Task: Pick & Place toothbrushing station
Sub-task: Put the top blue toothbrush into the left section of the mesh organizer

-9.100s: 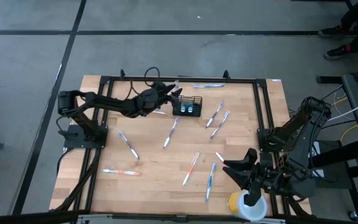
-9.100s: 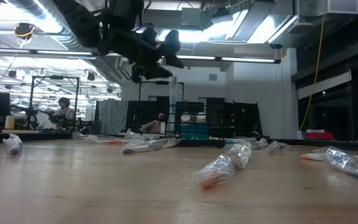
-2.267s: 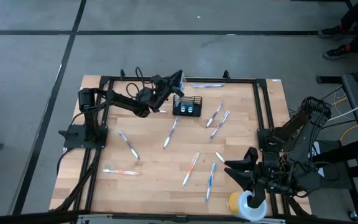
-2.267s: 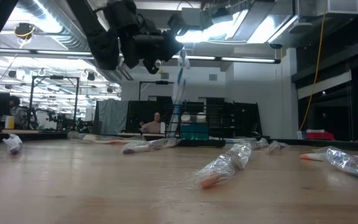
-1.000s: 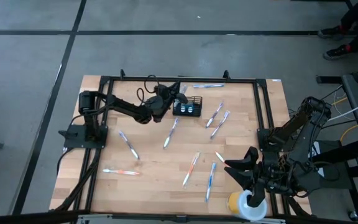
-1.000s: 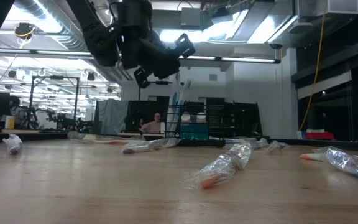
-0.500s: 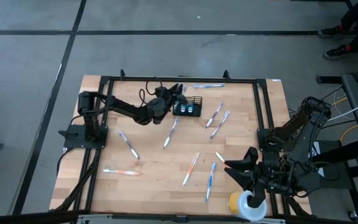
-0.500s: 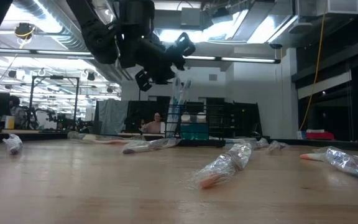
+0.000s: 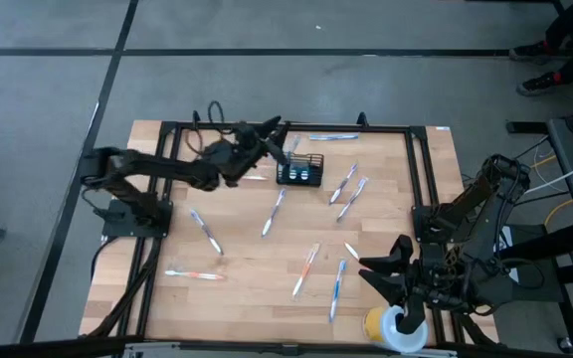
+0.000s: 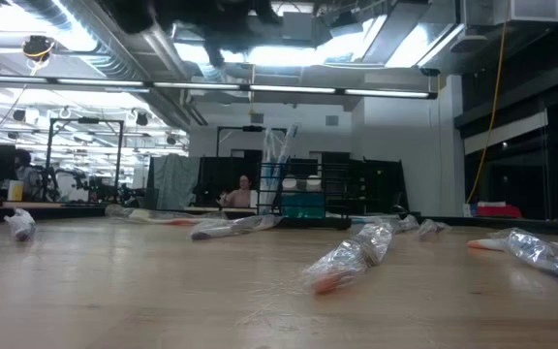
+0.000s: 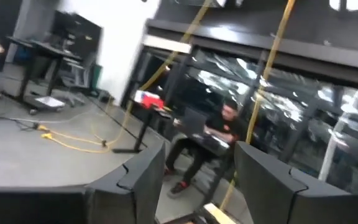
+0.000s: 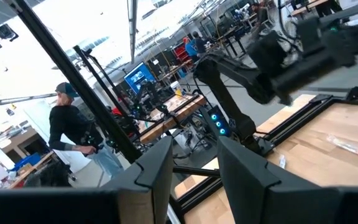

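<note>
Two dark arms over a pale wood-plank bench [image 9: 247, 268] in the high view. The left end effector [image 9: 277, 127] sits just left of the toothbrushing station [image 9: 299, 170], a small black wire-mesh box at the far middle of the bench with something teal inside. Its fingers are spread and hold nothing. The right end effector [image 9: 398, 261] hangs at the near right corner, fingers partly open, right beside a round yellow cup [image 9: 390, 325] with a pale lid. Slim wrapped toothbrushes [image 9: 305, 270] are scattered flat all over the planks.

Low view: the station [image 10: 298, 197] stands upright far back, thin black grid walls, with a couple of pale brushes [image 10: 277, 145] sticking up out of its left end. A crinkly clear wrapper [image 10: 352, 257] lies in front of it, shiny and lumpy.

Left wrist view: two blocky dark fingers [image 11: 266, 183] apart, with a seated person [image 11: 207, 140] in the room between them.

Right wrist view: matte fingers [image 12: 244, 171] also apart, the left arm [image 12: 278, 62] across the bench, and a person [image 12: 73, 137] standing beyond.
</note>
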Controlling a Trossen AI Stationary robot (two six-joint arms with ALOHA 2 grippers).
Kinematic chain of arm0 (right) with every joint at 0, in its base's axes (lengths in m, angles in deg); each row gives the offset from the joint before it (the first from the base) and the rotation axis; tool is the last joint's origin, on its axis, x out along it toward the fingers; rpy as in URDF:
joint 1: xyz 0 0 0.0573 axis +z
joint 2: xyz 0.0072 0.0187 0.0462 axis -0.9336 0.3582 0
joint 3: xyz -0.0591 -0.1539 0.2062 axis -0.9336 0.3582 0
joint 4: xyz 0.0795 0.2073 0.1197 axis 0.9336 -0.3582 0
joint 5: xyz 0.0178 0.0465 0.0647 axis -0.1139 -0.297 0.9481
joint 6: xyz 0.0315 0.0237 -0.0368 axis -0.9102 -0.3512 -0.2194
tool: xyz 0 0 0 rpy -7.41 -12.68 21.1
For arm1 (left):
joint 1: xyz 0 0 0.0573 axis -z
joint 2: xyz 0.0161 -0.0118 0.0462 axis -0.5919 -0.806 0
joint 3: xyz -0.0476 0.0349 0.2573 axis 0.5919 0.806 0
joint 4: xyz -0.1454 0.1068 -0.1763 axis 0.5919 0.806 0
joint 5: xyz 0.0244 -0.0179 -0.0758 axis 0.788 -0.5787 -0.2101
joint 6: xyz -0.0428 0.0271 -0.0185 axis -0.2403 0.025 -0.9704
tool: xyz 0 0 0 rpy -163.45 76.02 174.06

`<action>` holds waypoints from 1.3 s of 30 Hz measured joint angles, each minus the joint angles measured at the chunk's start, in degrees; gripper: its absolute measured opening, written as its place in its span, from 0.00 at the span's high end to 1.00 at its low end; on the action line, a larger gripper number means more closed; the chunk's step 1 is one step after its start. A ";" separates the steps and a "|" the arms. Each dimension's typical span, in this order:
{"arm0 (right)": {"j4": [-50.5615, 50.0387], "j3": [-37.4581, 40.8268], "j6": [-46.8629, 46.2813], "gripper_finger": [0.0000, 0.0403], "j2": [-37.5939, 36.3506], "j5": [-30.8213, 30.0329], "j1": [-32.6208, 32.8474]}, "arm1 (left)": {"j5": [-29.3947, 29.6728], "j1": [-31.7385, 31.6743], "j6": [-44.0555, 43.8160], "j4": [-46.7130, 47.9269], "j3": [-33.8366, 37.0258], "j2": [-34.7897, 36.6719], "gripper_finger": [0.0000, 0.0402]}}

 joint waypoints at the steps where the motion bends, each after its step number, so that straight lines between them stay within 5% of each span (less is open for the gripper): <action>1: 0.01 0.00 0.18 0.68 0.00 0.02 0.00 | 0.01 0.21 -0.80 3.53 0.00 2.49 0.54; 4: 0.00 0.00 1.31 0.68 0.00 -0.76 -0.03 | -1.21 0.41 -3.90 15.33 0.00 10.45 0.56; 12: -8.13 0.00 4.58 0.68 -2.00 -2.20 -3.28 | -16.96 4.73 -0.86 30.67 0.00 30.56 0.60; 14: -23.66 0.01 -5.57 0.68 -4.90 4.30 -6.01 | -16.95 7.81 0.25 33.91 0.00 34.82 0.60; 17: -53.91 -0.02 -30.13 0.68 -9.30 23.51 -13.64 | -14.13 13.62 1.61 38.51 -0.02 39.77 0.60; 20: -71.74 0.13 -37.48 0.68 -9.68 40.29 -20.91 | -9.89 20.12 4.18 41.19 -0.02 42.15 0.60; 24: -81.58 0.00 -31.88 0.68 -11.63 54.70 -31.11 | -3.46 27.30 9.65 41.35 -0.02 42.66 0.60; 28: -89.98 0.00 -19.96 0.68 -11.84 62.07 -45.01 | 1.61 31.18 14.64 40.89 -0.02 42.29 0.59; 39: -88.90 0.02 22.87 0.68 0.73 81.56 -88.54 | 10.43 31.87 23.12 40.98 -0.02 47.00 0.59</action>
